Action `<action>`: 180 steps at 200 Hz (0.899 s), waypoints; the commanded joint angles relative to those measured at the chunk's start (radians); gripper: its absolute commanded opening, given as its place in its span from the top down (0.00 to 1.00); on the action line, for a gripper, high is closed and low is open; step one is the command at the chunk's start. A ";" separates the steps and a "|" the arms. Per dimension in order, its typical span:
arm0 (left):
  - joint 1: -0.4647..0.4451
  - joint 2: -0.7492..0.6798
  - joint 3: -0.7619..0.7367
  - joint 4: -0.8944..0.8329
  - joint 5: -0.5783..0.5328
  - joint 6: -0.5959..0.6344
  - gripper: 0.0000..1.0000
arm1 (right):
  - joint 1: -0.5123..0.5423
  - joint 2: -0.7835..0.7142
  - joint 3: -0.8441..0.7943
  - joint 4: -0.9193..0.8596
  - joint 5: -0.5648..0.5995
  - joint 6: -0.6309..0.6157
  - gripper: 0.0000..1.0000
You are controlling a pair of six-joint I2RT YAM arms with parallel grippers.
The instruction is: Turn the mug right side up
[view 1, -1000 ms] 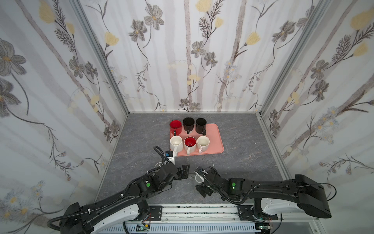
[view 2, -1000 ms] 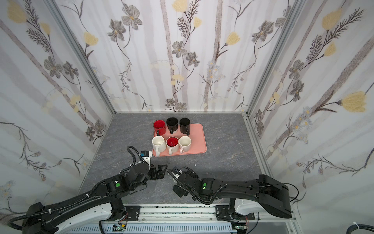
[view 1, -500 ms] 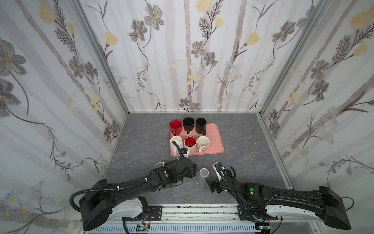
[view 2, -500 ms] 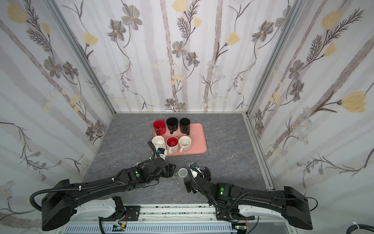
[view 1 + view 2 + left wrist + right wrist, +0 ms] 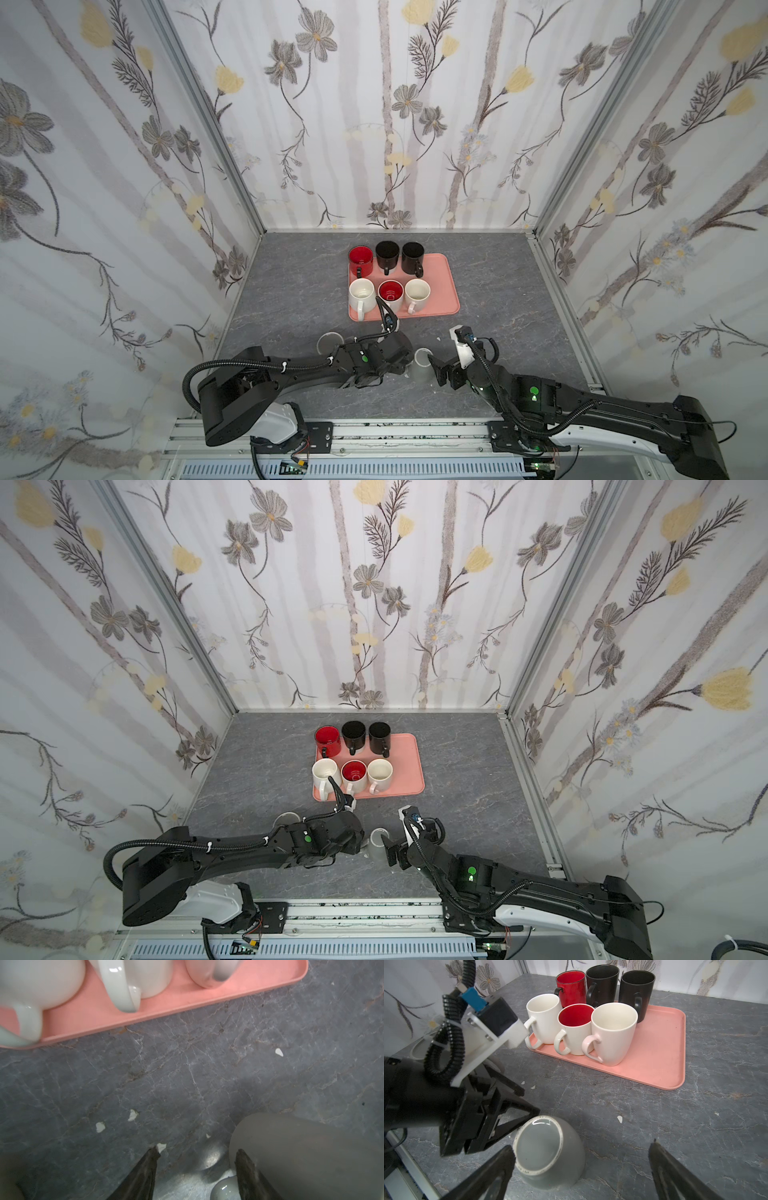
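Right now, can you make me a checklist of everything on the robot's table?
Surface: grey marbled table, white flecks near the grippers.
Job's things: grey mug base up, tilted, between both grippers.
Clutter: pink tray with six upright mugs; another grey cup, mostly hidden behind the left arm.
Grippers: left gripper jaws apart, what looks like the mug's handle between them; right gripper jaws wide, empty, beside the mug.
Cables: left wrist cable loops up from the wrist.
Surroundings: flowered walls on three sides.

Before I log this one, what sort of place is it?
Probably a robot test booth: floral-wallpapered wall panels enclose a grey marble-look tabletop, with black robot arms on an aluminium rail.
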 commanded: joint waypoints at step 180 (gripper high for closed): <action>-0.130 -0.192 -0.213 0.399 0.071 0.300 0.49 | -0.121 -0.070 -0.040 0.057 -0.050 0.004 0.00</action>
